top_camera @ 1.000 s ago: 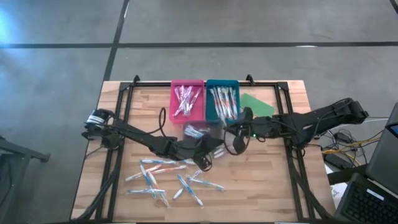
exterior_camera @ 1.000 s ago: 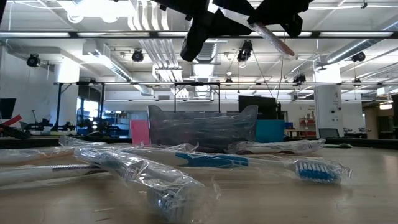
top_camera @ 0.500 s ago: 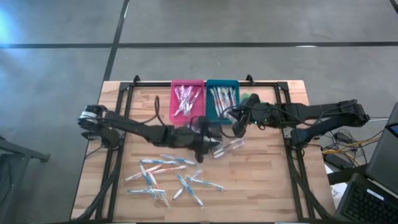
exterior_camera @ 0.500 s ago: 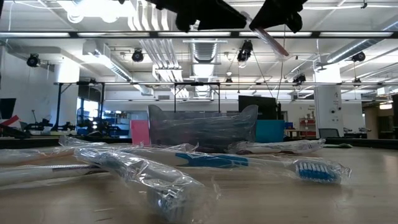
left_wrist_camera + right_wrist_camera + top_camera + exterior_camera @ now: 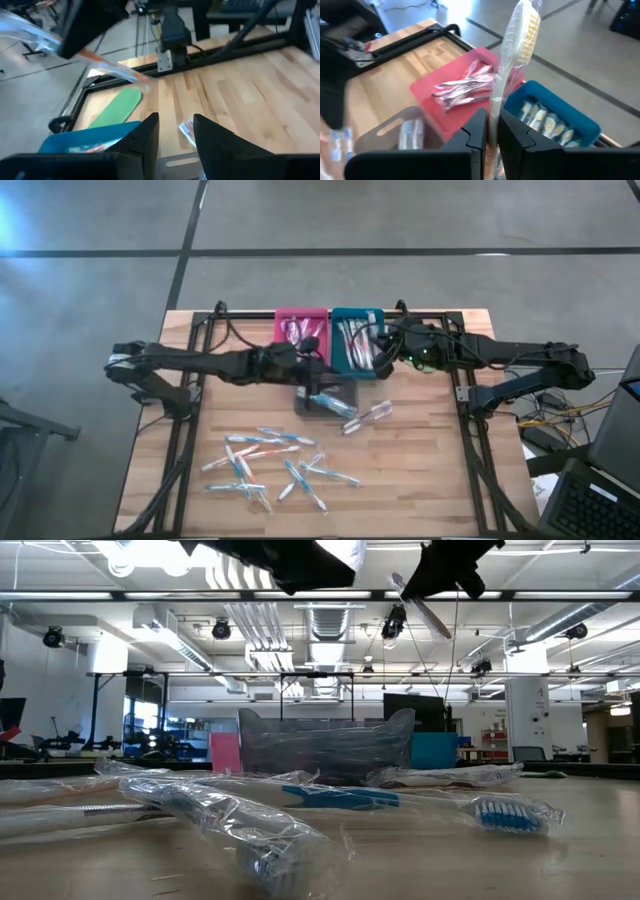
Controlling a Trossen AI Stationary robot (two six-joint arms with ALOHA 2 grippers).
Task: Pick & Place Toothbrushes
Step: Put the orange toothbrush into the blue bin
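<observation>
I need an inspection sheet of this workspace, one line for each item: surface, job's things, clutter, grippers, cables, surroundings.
Surface: wooden table inside a black frame.
Job's things: wrapped toothbrushes loose on the near side; more in the pink tray, the blue tray and the grey tray.
Clutter: flat green piece beside the blue tray.
Grippers: right gripper shut on a wrapped toothbrush above the trays; left gripper open, nothing between its fingers.
Cables: bundle off the table's right edge.
Surroundings: open hall with ceiling lights; no person seen.
</observation>
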